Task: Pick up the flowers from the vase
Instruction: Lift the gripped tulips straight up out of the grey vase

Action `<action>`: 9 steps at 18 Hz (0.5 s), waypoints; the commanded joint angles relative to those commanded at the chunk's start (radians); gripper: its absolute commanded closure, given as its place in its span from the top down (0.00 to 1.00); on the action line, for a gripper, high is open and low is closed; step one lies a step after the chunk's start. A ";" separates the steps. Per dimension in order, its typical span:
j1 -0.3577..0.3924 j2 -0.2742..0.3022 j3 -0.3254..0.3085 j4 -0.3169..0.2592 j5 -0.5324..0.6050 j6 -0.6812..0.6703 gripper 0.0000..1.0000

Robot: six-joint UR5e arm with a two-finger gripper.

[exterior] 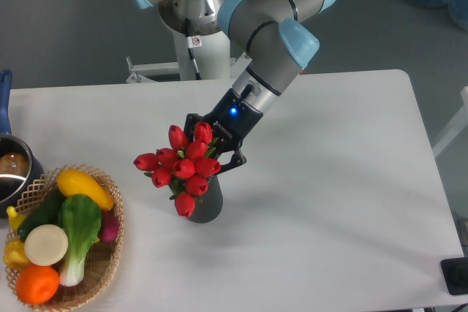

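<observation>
While above the vase, flowers hide fingers

The UR5e arm descends from the upper centre of the frame, its grey links and pale blue joint caps angling down and left toward the middle. The black gripper points lower left, a blue light glowing on its wrist, its fingers partly hidden, so their spread cannot be read.
</observation>
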 joint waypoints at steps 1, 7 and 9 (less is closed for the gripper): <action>0.005 0.008 0.000 -0.002 -0.008 -0.003 0.25; 0.049 0.067 -0.009 -0.012 -0.104 -0.012 0.25; 0.064 0.086 -0.012 -0.014 -0.141 -0.021 0.25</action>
